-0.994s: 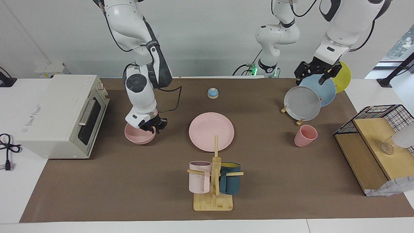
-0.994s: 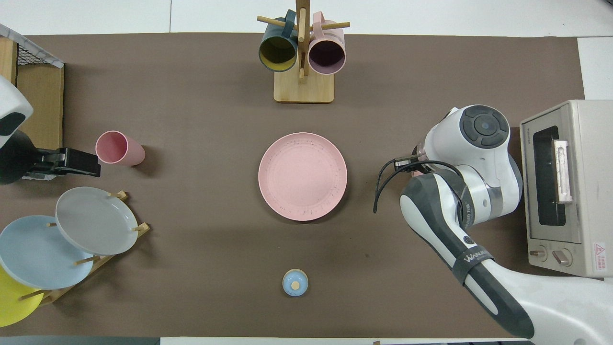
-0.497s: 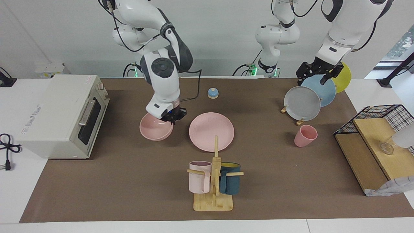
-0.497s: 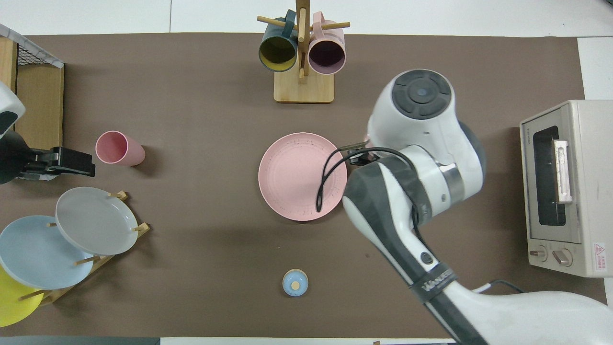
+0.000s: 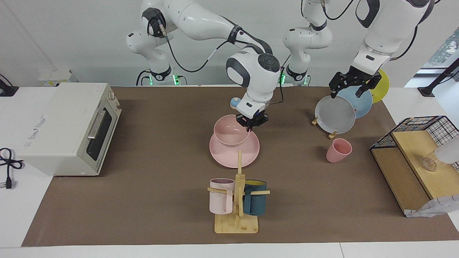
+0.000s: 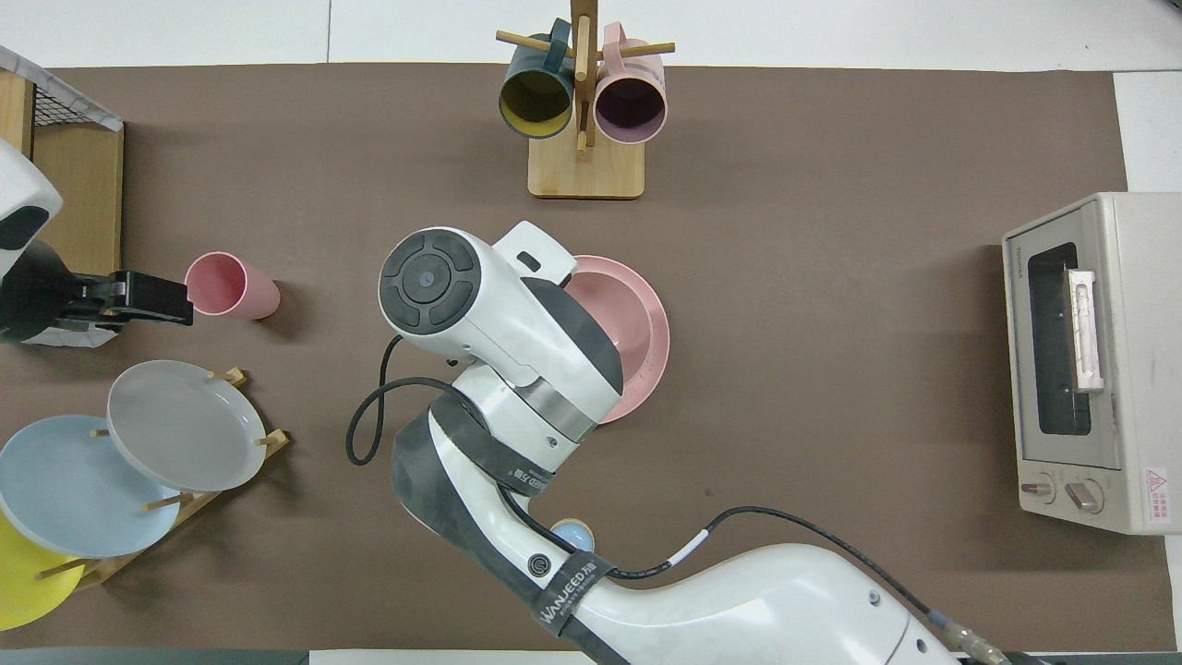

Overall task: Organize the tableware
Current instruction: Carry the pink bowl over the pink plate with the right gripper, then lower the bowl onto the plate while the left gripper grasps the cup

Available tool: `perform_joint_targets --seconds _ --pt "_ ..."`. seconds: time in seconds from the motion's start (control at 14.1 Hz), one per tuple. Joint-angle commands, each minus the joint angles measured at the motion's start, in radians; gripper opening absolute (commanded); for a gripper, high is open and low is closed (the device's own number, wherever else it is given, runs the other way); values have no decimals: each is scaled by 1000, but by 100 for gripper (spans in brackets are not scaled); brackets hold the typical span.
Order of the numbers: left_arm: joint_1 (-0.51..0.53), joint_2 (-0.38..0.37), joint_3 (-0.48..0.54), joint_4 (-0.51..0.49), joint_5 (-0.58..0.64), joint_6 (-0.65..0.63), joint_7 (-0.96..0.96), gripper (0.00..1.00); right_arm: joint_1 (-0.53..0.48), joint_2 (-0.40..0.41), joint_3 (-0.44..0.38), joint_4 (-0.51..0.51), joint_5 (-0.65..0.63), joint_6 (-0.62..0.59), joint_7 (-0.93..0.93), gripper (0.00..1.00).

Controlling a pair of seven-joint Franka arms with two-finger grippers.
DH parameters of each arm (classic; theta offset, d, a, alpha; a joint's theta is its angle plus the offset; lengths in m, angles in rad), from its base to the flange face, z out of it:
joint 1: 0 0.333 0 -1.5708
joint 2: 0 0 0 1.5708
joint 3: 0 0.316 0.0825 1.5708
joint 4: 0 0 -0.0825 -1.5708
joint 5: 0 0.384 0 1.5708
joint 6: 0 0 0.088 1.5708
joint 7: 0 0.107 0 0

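Brown counter (image 5: 143, 200), frame centre: the bowl (image 5: 231, 134) hangs over the plate (image 5: 235, 154), rim pinched by the right tool (image 5: 251, 123). Dropped off-centre, it could tip. The left tool (image 5: 353, 87), fingers spread, waits upper right.

bowl (image 5: 231, 135) over plate (image 5: 251, 152) | cup (image 5: 338, 150) toward left arm's end

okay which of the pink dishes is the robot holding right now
The pink bowl: the right gripper is shut on its rim, over the pink plate. The pink cup stands alone, ungripped.
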Motion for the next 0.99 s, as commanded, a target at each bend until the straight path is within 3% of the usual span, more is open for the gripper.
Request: perform_joint_targets --seconds 0.0,0.21,0.35,0.64,0.78,0.85,0.92 --pt "-1 92 3 -15 7 117 -2 100 19 34 0 12 -34 34 16 0" --pt "5 231 3 -37 7 277 3 100 25 51 0 -2 -116 43 15 0" --pt "11 282 3 -38 7 328 5 100 30 60 0 -8 -109 69 19 0" --pt "11 289 3 -55 6 336 0 100 27 87 0 -8 -115 57 18 0" --pt "9 267 4 -116 6 346 -5 100 22 87 0 -3 -107 5 18 0" --pt "11 252 3 -149 6 366 -11 100 21 87 0 -3 -101 4 18 5" --pt "11 244 4 -175 6 388 -23 100 19 89 0 -3 -94 10 18 46"
